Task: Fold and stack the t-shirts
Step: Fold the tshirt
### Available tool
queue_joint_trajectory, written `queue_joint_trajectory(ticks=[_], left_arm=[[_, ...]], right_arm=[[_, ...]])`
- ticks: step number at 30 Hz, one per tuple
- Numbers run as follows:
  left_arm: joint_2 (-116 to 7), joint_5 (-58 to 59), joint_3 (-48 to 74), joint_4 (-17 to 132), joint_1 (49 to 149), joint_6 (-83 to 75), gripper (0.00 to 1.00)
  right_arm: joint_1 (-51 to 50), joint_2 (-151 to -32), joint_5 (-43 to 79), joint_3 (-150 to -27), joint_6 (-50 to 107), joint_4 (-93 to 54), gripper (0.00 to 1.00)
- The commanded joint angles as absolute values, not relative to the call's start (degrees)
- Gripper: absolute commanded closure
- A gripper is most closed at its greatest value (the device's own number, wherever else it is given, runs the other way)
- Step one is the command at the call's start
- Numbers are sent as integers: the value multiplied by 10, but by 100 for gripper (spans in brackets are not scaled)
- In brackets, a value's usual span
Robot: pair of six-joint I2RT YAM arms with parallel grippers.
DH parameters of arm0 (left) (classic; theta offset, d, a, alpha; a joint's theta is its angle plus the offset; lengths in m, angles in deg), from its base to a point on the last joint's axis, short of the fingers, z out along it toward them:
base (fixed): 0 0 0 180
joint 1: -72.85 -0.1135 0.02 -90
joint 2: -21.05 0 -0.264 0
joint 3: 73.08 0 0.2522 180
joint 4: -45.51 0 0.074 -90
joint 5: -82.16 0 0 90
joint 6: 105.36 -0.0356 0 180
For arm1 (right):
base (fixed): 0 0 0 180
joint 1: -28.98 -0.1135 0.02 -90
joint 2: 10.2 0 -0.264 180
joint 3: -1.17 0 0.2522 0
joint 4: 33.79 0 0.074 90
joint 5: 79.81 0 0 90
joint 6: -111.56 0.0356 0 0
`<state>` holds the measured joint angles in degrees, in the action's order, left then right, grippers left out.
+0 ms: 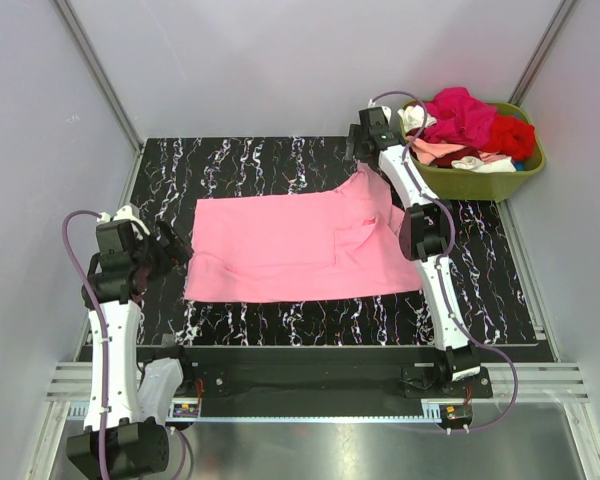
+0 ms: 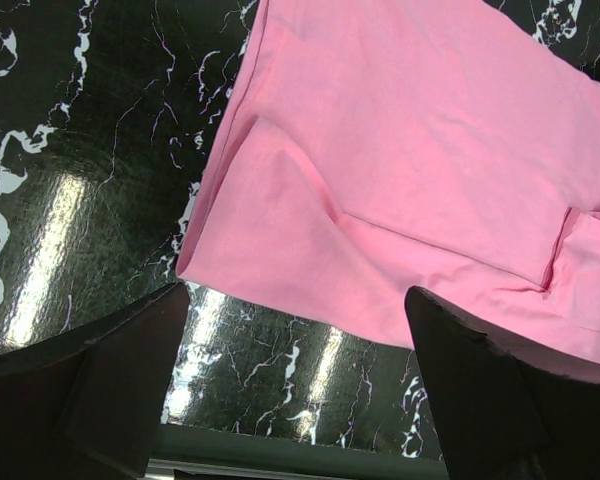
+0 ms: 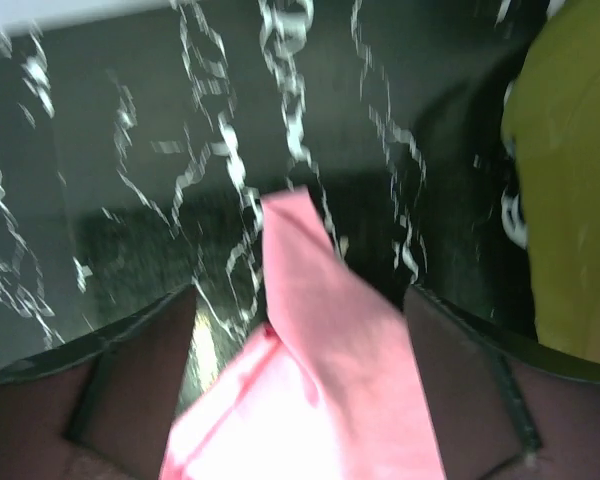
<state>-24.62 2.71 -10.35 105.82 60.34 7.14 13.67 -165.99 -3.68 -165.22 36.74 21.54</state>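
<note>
Close to the left edge of the tabletop: left gripper, jaws spread wide, nothing held, pointed at the near left corner of the pink t-shirt. From the left wrist, dark fingers low on either side, no cloth pinched between them.

Across the middle of the tabletop: pink t-shirt lying flat, a sleeve folded over its right part, far right corner drawn up into a point.

Just beyond that point, toward the far edge: right gripper, jaws wide apart. From the right wrist, blurred, a narrow pink tip between the fingers, not clamped.

At the far right corner: olive-green tub, heaped with magenta, red, pale pink and white t-shirts.
</note>
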Motion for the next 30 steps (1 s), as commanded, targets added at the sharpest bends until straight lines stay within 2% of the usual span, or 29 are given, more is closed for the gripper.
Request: queue_joint_trajectory(ticks=[1, 6, 8, 12, 14, 16, 17, 20, 21, 24, 30], left_arm=[[-242, 31, -109, 1030, 599, 72, 3], [-243, 31, -109, 1030, 600, 72, 3], [-243, 31, -110, 1030, 600, 73, 3], [-243, 31, -110, 1030, 599, 73, 3], [-242, 31, -111, 1030, 600, 73, 2], [-240, 29, -110, 1029, 599, 73, 2], [-240, 28, -110, 1029, 600, 73, 2], [-240, 29, -111, 1029, 600, 72, 2], [-242, 29, -111, 1029, 599, 73, 2], [-245, 31, -111, 1028, 600, 73, 2], [-242, 29, -112, 1027, 599, 73, 2]], right_arm=[[134, -1669, -77, -1683, 345, 150, 11], [136, -1707, -58, -1689, 353, 164, 17], [140, -1713, -36, -1684, 367, 168, 24], [143, -1710, -25, -1677, 376, 179, 29], [144, -1711, -15, -1675, 379, 186, 35], [145, -1714, -3, -1680, 385, 200, 51], [147, -1713, 13, -1675, 390, 201, 70], [150, -1706, 44, -1661, 398, 187, 96], [150, -1704, 47, -1659, 397, 186, 100], [149, -1682, 76, -1648, 383, 166, 100], [139, -1538, 129, -1543, 326, 79, 100]])
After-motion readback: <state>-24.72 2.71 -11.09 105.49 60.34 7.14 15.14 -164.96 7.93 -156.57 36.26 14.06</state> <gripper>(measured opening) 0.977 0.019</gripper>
